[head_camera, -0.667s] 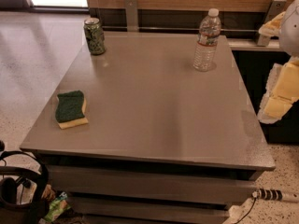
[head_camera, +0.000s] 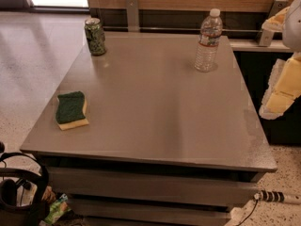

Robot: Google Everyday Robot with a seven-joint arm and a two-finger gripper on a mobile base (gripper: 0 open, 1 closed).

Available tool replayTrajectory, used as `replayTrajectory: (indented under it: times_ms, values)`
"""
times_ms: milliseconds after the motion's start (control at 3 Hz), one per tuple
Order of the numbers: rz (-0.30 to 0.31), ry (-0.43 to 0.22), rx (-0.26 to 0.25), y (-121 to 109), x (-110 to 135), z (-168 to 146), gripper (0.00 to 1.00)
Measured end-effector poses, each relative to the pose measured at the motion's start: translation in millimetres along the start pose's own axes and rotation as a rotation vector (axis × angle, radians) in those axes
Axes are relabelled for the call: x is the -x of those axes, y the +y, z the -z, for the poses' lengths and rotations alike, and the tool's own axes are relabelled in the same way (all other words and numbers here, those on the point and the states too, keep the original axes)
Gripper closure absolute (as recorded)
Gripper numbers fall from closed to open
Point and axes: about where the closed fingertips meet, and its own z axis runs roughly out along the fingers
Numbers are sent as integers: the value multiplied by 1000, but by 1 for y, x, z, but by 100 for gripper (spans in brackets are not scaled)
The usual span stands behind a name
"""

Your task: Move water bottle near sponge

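Observation:
The water bottle (head_camera: 208, 40), clear and ribbed with a white cap and a red-and-white label band, stands upright at the far right of the grey table (head_camera: 160, 102). The sponge (head_camera: 71, 110), dark green on top with a yellow base, lies flat near the table's left edge, far from the bottle. My gripper (head_camera: 270, 65) hangs off the table's right edge, to the right of the bottle and a little nearer the camera. It is open and holds nothing. One yellowish finger (head_camera: 283, 86) shows below and one above.
A green patterned can (head_camera: 95, 36) stands at the table's far left corner. A wooden wall with a metal rail runs behind the table. A dark bag (head_camera: 19, 192) and wrappers lie on the floor at front left. A cable lies on the floor at front right.

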Motion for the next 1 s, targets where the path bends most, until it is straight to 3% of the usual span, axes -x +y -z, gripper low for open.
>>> replayTrajectory:
  times_ms: [333, 667, 1000]
  values:
    - [-68, -79, -57, -32, -15, 1, 0]
    - [-147, -213, -116, -67, -25, -7, 0]
    - [-213, -381, -151, -106, -17, -16, 0]
